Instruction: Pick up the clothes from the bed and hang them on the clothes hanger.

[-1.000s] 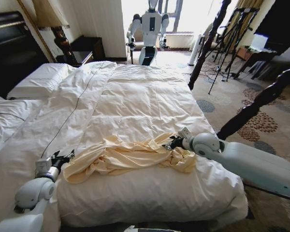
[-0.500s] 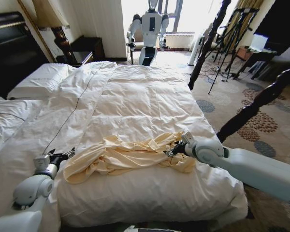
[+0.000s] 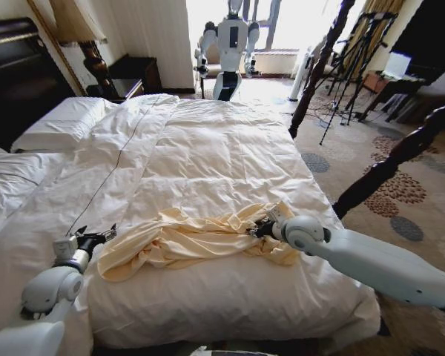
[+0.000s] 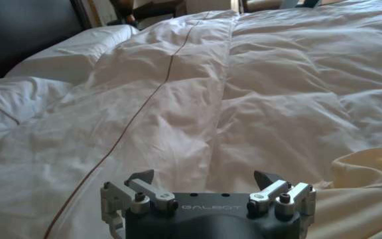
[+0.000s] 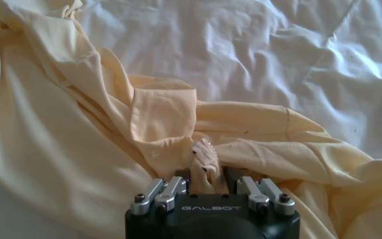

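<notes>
Big white bed [image 3: 208,156], and the yellow shirt [image 3: 185,239] is lying crumpled across the near end of it. Right gripper [image 3: 258,228] is down at the shirt's right end, pinching a fold of it. Left gripper [image 3: 98,237] sits spread open just off the left edge, touching nothing.

The shirt [image 3: 200,237] lies across the near end of the bed [image 3: 208,148], on the duvet. Right gripper [image 3: 256,229] sits at the shirt's right end, jaws pinching a fold. Left gripper [image 3: 102,236] is just off its left edge, jaws apart. Pillows [image 3: 59,122] far left.
</notes>
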Motion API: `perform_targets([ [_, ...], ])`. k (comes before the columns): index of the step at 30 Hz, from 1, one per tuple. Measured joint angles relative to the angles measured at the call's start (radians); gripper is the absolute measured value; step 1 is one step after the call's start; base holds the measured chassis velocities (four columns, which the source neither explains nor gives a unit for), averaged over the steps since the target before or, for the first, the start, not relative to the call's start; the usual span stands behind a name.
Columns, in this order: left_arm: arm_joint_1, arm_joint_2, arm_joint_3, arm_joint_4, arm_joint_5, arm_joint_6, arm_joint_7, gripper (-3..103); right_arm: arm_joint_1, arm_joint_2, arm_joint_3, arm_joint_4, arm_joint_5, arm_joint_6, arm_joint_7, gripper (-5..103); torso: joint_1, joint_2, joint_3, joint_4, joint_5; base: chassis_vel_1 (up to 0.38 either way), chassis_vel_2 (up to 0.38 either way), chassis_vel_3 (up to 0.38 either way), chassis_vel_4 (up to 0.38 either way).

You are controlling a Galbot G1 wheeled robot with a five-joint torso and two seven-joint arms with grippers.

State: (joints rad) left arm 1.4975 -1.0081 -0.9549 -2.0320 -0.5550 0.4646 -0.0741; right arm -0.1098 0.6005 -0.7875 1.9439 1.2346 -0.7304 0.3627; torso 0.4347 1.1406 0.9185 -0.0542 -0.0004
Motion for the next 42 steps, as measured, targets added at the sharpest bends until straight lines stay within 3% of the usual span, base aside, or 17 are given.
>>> perform_targets([
  [1, -0.007, 0.003, 0.012, 0.003, 0.000, -0.008, 0.008, 100, 0.000, 0.000, 0.000, -0.002, -0.001, 0.000, -0.001, 31, 0.000, 0.000, 0.000, 0.0000, 0.0000, 0.000, 0.000, 0.000, 0.000],
  [2, -0.029, 0.009, 0.038, 0.012, 0.000, -0.017, 0.017, 100, 0.001, 0.000, 0.002, -0.005, -0.001, 0.000, -0.002, 20, 0.000, 0.000, 0.000, -0.0002, -0.0002, 0.000, 0.000, 0.000, 0.000],
  [5, -0.060, 0.017, 0.073, 0.026, 0.000, -0.026, 0.029, 100, 0.001, -0.001, 0.003, -0.007, -0.001, 0.000, 0.000, 15, 0.000, 0.000, 0.000, -0.0003, 0.0000, 0.000, 0.000, 0.000, 0.000],
  [7, -0.111, 0.031, 0.138, 0.059, 0.009, -0.027, 0.039, 100, 0.000, -0.009, 0.006, -0.006, -0.001, 0.001, 0.006, 4, 0.000, 0.000, 0.000, -0.0002, 0.0000, 0.000, 0.000, 0.000, 0.000],
  [9, -0.119, 0.034, 0.149, 0.064, 0.011, -0.027, 0.039, 100, 0.000, -0.010, 0.006, -0.005, -0.001, 0.001, 0.007, 4, 0.000, 0.000, 0.000, -0.0003, 0.0000, 0.000, 0.000, 0.000, 0.000],
  [10, -0.148, 0.043, 0.190, 0.089, 0.015, -0.023, 0.045, 100, -0.002, -0.015, 0.009, -0.002, 0.000, 0.001, 0.013, -2, 0.000, 0.000, 0.000, -0.0004, 0.0000, 0.000, 0.000, 0.000, 0.000],
  [13, -0.183, 0.054, 0.236, 0.118, 0.015, 0.020, 0.052, 100, -0.004, -0.021, 0.018, -0.003, 0.001, 0.001, 0.017, -2, 0.000, 0.000, 0.000, -0.0004, 0.0000, 0.000, 0.000, 0.000, 0.000],
  [15, -0.217, 0.064, 0.271, 0.140, -0.016, 0.095, 0.055, 100, -0.004, -0.026, 0.027, -0.008, 0.001, 0.001, 0.017, -2, 0.000, 0.000, 0.000, -0.0001, 0.0000, 0.000, 0.000, 0.000, 0.000],
  [16, -0.224, 0.067, 0.277, 0.146, -0.021, 0.106, 0.055, 100, -0.005, -0.028, 0.029, -0.009, 0.001, 0.001, 0.017, -2, 0.000, 0.000, 0.000, -0.0001, 0.0000, 0.000, 0.000, 0.000, 0.000],
  [21, -0.266, 0.086, 0.319, 0.211, -0.025, 0.133, 0.066, 100, -0.011, -0.034, 0.040, -0.012, 0.004, 0.001, 0.017, -2, 0.000, 0.000, 0.000, -0.0006, -0.0001, 0.000, 0.000, 0.000, 0.000],
  [29, -0.255, 0.102, 0.322, 0.226, -0.002, 0.141, 0.142, 103, -0.007, -0.014, 0.038, -0.045, 0.001, 0.001, 0.016, 0, 0.000, 0.000, 0.000, -0.0001, -0.0001, 0.000, 0.000, 0.000, 0.000],
  [31, -0.263, 0.101, 0.345, 0.253, 0.021, 0.110, 0.174, 90, -0.006, 0.006, 0.040, -0.062, 0.002, 0.001, 0.023, 0, 0.000, 0.000, 0.000, -0.0003, 0.0000, 0.000, 0.000, 0.000, 0.000],
  [37, -0.260, 0.100, 0.346, 0.254, 0.048, 0.088, 0.187, 78, -0.004, 0.022, 0.040, -0.074, 0.002, 0.001, 0.031, 0, 0.000, 0.000, 0.000, -0.0001, -0.0001, 0.000, 0.000, 0.000, 0.000],
  [42, -0.256, 0.103, 0.345, 0.238, 0.071, 0.055, 0.203, 62, -0.007, 0.026, 0.040, -0.079, 0.001, 0.001, 0.037, 0, 0.000, 0.000, 0.000, -0.0002, 0.0000, 0.000, 0.000, 0.000, 0.000],
])
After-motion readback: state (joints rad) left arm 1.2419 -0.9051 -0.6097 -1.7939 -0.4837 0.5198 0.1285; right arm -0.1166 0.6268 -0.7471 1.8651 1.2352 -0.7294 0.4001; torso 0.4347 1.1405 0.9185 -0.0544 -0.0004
